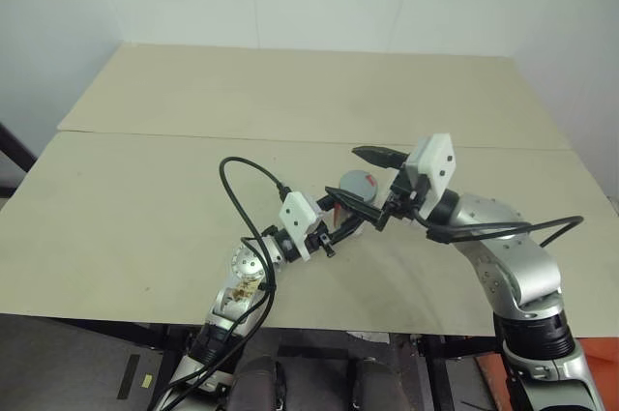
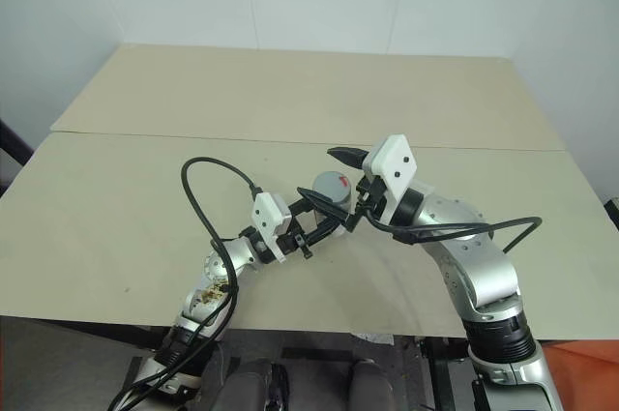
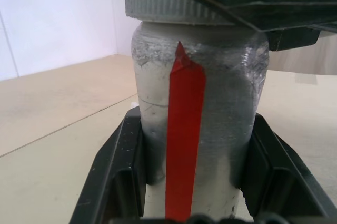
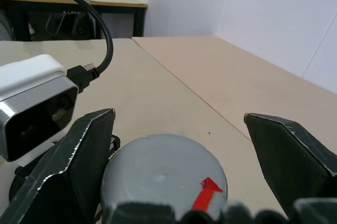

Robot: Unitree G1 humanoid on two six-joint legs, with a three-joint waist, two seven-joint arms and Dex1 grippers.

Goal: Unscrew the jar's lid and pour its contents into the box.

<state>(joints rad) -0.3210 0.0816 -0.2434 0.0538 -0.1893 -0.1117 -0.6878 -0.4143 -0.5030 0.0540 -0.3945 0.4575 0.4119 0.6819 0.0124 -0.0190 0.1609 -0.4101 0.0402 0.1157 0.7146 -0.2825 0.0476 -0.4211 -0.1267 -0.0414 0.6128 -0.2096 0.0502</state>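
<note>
Above the pale counter [image 1: 145, 198], the left gripper [image 1: 350, 215] has its jaws clamped on the jar [image 3: 197, 124], holding it upright. The right gripper [image 4: 179, 174] has its jaws spread wide either side of the lid [image 4: 163, 174]. It should centre, close squarely on the rim, then twist.

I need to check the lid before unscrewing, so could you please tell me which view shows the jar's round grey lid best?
The right wrist view: the round grey lid faces it, red mark visible. The left wrist view shows its ribbed edge; the eye views show it small between the grippers.
</note>
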